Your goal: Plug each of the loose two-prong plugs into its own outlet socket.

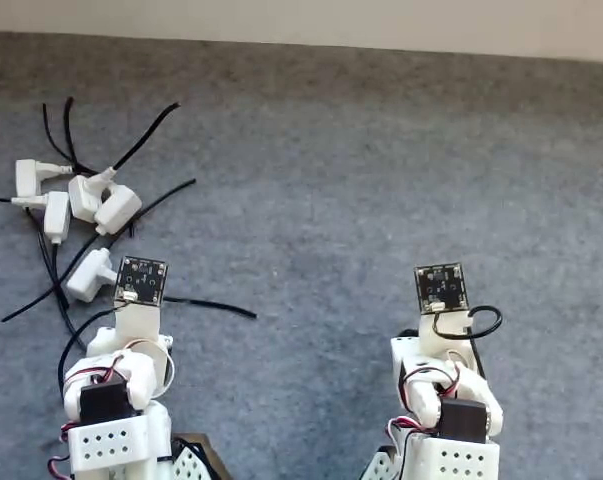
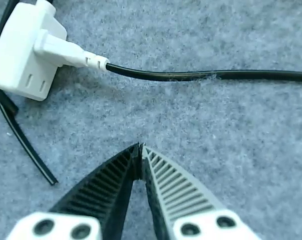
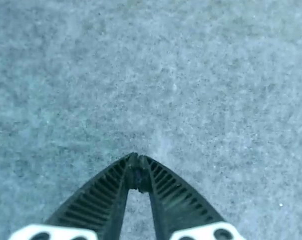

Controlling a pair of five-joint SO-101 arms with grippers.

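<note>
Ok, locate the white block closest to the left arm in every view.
High view: white block lies just left of the left arm, on the grey mat.
Left wrist view: white block lies beyond the shut left claw, off to one side.
Right wrist view: shut right claw over grey mat.
Shared landmark: the black cord running from the block.
</note>
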